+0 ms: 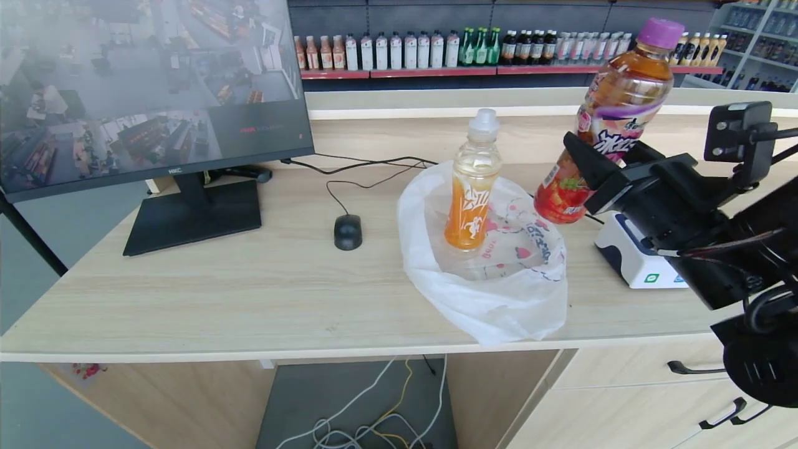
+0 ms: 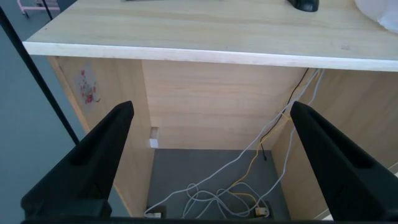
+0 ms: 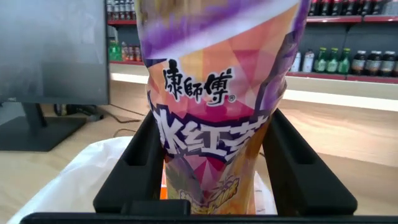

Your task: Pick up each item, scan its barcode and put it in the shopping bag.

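Right claw (image 1: 592,178) clamped tight on the purple-capped bottle (image 1: 614,112), up off the counter!

The wooden counter (image 1: 249,293) fills the head view, with the dark monitor (image 1: 143,81) at 10 o'clock. The white shopping bag (image 1: 499,299) lies open near the front edge. The left claw (image 2: 211,112) hangs just off the counter's front edge, fingers spread wide, holding nothing. The purple-capped bottle rides at 2 o'clock from the bag (tilted, cap toward 1 o'clock). The orange bottle (image 1: 472,187) stands upright inside the bag. The white scanner (image 1: 636,259) sits at 3 o'clock just beside the bag, under the right arm. The little black mouse (image 1: 347,232) sits at 9 o'clock from the bag.
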Controlling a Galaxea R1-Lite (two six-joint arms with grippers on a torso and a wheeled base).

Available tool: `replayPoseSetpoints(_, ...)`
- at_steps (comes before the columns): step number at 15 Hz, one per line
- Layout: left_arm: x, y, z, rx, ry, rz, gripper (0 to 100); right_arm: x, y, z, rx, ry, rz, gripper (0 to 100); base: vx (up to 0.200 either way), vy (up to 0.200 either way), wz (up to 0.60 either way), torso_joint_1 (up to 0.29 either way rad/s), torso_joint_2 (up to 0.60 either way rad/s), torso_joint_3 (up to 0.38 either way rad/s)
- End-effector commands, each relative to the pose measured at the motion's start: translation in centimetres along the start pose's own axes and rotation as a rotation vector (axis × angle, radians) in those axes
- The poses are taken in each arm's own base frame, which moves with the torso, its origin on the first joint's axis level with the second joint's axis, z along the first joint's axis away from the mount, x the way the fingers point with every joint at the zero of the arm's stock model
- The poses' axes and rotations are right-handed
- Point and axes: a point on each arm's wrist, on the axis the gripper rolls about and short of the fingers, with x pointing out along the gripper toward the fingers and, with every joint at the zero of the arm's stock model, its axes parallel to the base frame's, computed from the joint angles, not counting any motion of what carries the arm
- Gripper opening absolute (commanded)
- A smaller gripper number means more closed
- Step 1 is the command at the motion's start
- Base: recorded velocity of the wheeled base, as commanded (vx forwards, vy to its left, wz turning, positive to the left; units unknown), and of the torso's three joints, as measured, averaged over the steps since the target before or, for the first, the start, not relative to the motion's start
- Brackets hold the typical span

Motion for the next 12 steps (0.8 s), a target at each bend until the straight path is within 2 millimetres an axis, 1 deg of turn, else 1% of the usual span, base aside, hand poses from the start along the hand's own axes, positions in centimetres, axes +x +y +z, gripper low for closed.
replayPoseSetpoints(1,0.0,0.0,0.0,0.000,0.000,0.000,100,1.1,-1.1,-3.0,-0.018,0.058,-0.025,0,0.000,0.000,0.00,0.000,0.00,0.000)
replayPoseSetpoints(5,0.0,0.0,0.0,0.005,0.000,-0.002,100,2.2,-1.2,-5.6,-0.015,0.096,-0.025,0,0.000,0.000,0.00,0.000,0.00,0.000)
replayPoseSetpoints(7,0.0,0.0,0.0,0.005,0.001,-0.002,100,2.7,-1.2,-7.2,-0.012,0.122,-0.022,0,0.000,0.000,0.00,0.000,0.00,0.000)
replayPoseSetpoints(10,0.0,0.0,0.0,0.005,0.001,-0.002,100,3.7,-1.3,-9.0,-0.020,0.131,-0.023,0,0.000,0.000,0.00,0.000,0.00,0.000)
replayPoseSetpoints(12,0.0,0.0,0.0,0.003,0.001,-0.002,100,3.9,-1.1,-10.2,-0.019,0.151,-0.017,0,0.000,0.000,0.00,0.000,0.00,0.000)
